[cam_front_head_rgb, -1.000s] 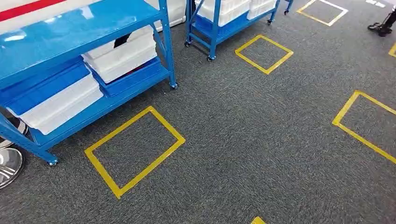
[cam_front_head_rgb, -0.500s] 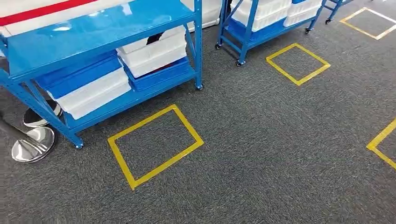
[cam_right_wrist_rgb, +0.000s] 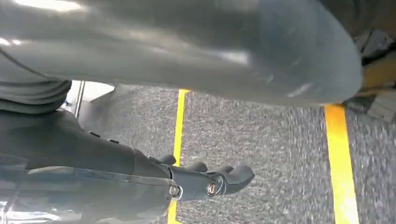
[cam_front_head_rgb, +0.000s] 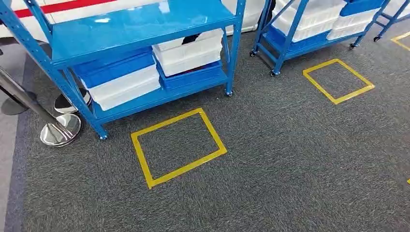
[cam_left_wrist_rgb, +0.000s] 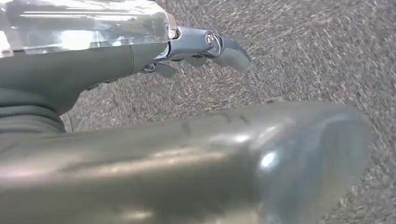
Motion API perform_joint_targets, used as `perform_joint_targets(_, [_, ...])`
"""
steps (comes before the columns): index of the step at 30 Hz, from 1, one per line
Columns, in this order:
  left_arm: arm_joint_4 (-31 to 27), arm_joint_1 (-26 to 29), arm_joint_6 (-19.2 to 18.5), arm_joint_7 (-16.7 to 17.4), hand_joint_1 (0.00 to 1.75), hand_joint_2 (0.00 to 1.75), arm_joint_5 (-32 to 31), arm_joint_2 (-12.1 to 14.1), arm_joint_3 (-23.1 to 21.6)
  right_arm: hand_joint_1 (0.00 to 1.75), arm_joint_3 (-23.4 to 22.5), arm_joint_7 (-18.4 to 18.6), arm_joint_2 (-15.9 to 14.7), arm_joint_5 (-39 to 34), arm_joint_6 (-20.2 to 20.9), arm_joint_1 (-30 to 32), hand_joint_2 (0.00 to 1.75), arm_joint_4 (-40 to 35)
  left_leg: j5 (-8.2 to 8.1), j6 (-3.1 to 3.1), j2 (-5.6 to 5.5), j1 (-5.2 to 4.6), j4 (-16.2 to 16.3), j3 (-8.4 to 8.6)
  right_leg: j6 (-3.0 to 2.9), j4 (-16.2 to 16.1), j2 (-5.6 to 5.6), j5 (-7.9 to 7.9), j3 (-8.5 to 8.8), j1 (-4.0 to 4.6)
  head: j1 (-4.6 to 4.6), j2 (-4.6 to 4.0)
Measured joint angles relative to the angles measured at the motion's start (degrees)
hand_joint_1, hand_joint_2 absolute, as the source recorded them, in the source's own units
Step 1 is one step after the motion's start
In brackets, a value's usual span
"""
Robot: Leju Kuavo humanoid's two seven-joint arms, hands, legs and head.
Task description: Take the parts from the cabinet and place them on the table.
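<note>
Facing the blue cabinet [cam_front_head_rgb: 145,29], whose white bins [cam_front_head_rgb: 191,50] presumably hold the parts on its lower shelf, left hand [cam_left_wrist_rgb: 140,60] and right hand [cam_right_wrist_rgb: 140,182] hang empty, fingers loosely curled.

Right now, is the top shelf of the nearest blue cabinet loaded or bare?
Bare: the top shelf shows only glossy blue surface, while the bins sit below it.
</note>
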Motion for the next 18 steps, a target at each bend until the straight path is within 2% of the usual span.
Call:
perform_joint_targets(1, [0.0, 0.0, -0.1, -0.1, 0.0, 0.0, 0.0, 0.0, 0.0, 0.0, -0.2, 0.0, 0.0, 0.0, 0.0, 0.2, 0.0, 0.0, -0.15, 0.32, -0.19, 0.02, 0.0, 0.25, 0.16, 3.1, 1.58, -1.68, -1.84, -0.08, -0.02, 0.0])
perform_joint_targets(2, [0.0, -0.1, -0.2, -0.1, 0.0, 0.0, 0.0, 0.0, 0.0, 0.0, -0.3, 0.0, 0.0, 0.0, 0.0, 0.4, 0.0, 0.0, -0.25, 0.5, -0.39, 0.05, 0.0, 0.47, 0.38, 7.2, 2.38, -3.52, -4.33, -0.12, -0.02, 0.0])
perform_joint_targets(3, [0.0, -0.1, -0.2, -0.1, 0.0, 0.0, 0.1, 0.1, 0.1, 0.0, -0.4, 0.0, 0.0, 0.0, 0.0, 0.6, 0.0, 0.0, -0.4, 0.54, -0.53, 0.04, 0.0, 0.69, 0.47, 11.4, 2.72, -5.11, -6.96, -0.13, -0.02, 0.0])
perform_joint_targets(4, [0.0, 0.0, -0.3, -0.1, 0.0, 0.0, 0.2, 0.1, 0.1, 0.0, -0.4, 0.0, 0.0, 0.1, 0.0, 0.7, 0.0, 0.0, -0.7, 0.46, -0.77, -0.01, 0.1, 0.98, 0.61, 14.9, 2.83, -5.91, -9.37, -0.16, -0.02, 0.0])
perform_joint_targets(5, [0.0, 0.1, -0.3, -0.1, 0.0, 0.0, 0.2, 0.1, 0.2, 0.0, -0.4, 0.0, 0.0, 0.3, 0.1, 0.9, 0.0, 0.1, -1.07, 0.27, -1.05, -0.01, 0.1, 1.54, 0.68, 15.7, 2.83, -5.23, -10.58, -0.21, -0.02, 0.0])
perform_joint_targets(6, [0.0, 0.1, -0.3, -0.1, 0.0, 0.0, 0.3, 0.1, 0.2, 0.0, -0.4, 0.1, 0.0, 0.4, 0.1, 1.0, 0.0, 0.1, -1.44, -0.04, -1.35, 0.07, 0.1, 2.17, 0.82, 13.9, 2.83, -3.6, -10.31, -0.32, -0.02, -0.02])
perform_joint_targets(8, [0.0, 0.1, -0.3, -0.1, 0.0, 0.0, 0.6, -0.1, 0.3, 0.0, -0.4, 0.2, 0.0, 0.4, 0.2, 1.1, 0.0, 0.1, -2.55, -0.53, -1.73, 0.27, 0.2, 3.89, 0.9, 5.2, 2.83, 1.1, -7.0, -0.61, -0.02, 0.0])
perform_joint_targets(9, [0.0, 0.2, -0.2, -0.1, 0.0, 0.0, 0.6, -0.1, 0.3, 0.0, -0.4, 0.2, -0.1, 0.4, 0.2, 1.4, 0.0, 0.1, -3.23, -0.9, -1.74, 0.3, 0.1, 4.43, 0.67, 0.5, 2.92, 4.46, -5.46, -0.73, 0.0, 0.0])
perform_joint_targets(10, [0.0, 0.1, -0.2, -0.1, 0.0, 0.0, 0.6, -0.1, 0.4, 0.0, -0.4, 0.2, -0.1, 0.4, 0.3, 1.5, 0.0, 0.2, -3.87, -1.34, -1.82, 0.13, 0.6, 4.83, 0.32, -0.9, 3.05, 4.62, -5.68, -0.49, -0.02, 0.0])
perform_joint_targets(11, [0.0, -0.1, 0.0, -0.1, 0.0, 0.0, 0.7, -0.1, 0.5, 0.0, -0.4, 0.2, 0.0, 0.5, 0.3, 1.2, 0.0, 0.2, -4.18, -1.85, -1.92, 0.12, -0.1, 4.73, -0.5, -0.9, 3.02, 2.85, -5.59, -0.21, -0.02, 0.0])
perform_joint_targets(12, [0.0, -0.1, 0.1, 0.0, 0.0, 0.0, 0.7, -0.1, 0.5, 0.0, -0.4, 0.2, 0.0, 0.5, 0.4, 1.1, 0.0, 0.2, -4.3, -2.3, -1.85, 0.09, -0.6, 5.53, -0.75, -1.3, 3.01, 3.38, -5.35, -0.09, -0.02, 0.0])
perform_joint_targets(13, [0.0, -0.1, 0.1, -0.1, 0.0, 0.0, 0.7, -0.1, 0.6, 0.0, -0.4, 0.2, 0.0, 0.6, 0.4, 1.2, 0.0, 0.2, -3.55, -2.75, -1.9, 0.07, 0.2, 5.84, -1.19, -1.5, 3.0, 3.04, -4.93, -0.25, -0.02, 0.0])
perform_joint_targets(14, [0.0, -0.2, 0.1, 0.0, 0.0, 0.0, 0.7, -0.1, 0.6, 0.0, -0.4, 0.2, 0.0, 0.6, 0.5, 1.1, 0.0, 0.2, -3.17, -3.02, -1.93, 0.18, 1.7, 5.72, -1.73, -1.6, 3.15, 2.52, -3.79, -0.24, -0.04, 0.0])
perform_joint_targets(15, [0.0, -0.2, 0.1, 0.0, 0.0, 0.0, 0.7, -0.1, 0.7, 0.0, -0.4, 0.2, 0.0, 0.6, 0.5, 1.4, 0.0, 0.2, -2.24, -3.25, -1.71, 0.36, 5.0, 4.23, -2.15, -2.0, 2.93, 1.9, -2.45, -0.27, -0.04, 0.0])
perform_joint_targets(16, [0.0, -0.1, 0.1, 0.0, 0.0, 0.0, 0.7, -0.1, 0.8, 0.0, -0.4, 0.2, -0.1, 0.6, 0.5, 1.6, 0.0, 0.2, -0.96, -3.27, -1.59, 0.38, 9.7, 1.68, -2.63, -2.1, 2.63, 1.08, -1.27, -0.2, -0.07, 0.0])
perform_joint_targets(17, [0.0, -0.1, 0.2, 0.0, 0.0, 0.0, 0.7, -0.1, 0.8, 0.0, -0.4, 0.1, -0.1, 0.6, 0.4, 1.5, 0.0, 0.2, -1.5, -3.3, -1.56, 0.39, 14.4, -1.92, -2.92, -2.2, 2.56, 0.26, -0.4, -0.08, -0.07, 0.0])
perform_joint_targets(18, [0.0, -0.1, 0.2, 0.0, 0.0, 0.0, 0.7, -0.1, 0.8, 0.0, -0.4, 0.0, -0.1, 0.6, 0.4, 1.4, 0.0, 0.2, -3.72, -3.41, -1.56, 0.39, 17.5, -4.75, -3.06, -2.3, 2.64, -0.53, 0.45, 0.06, -0.09, 0.0])
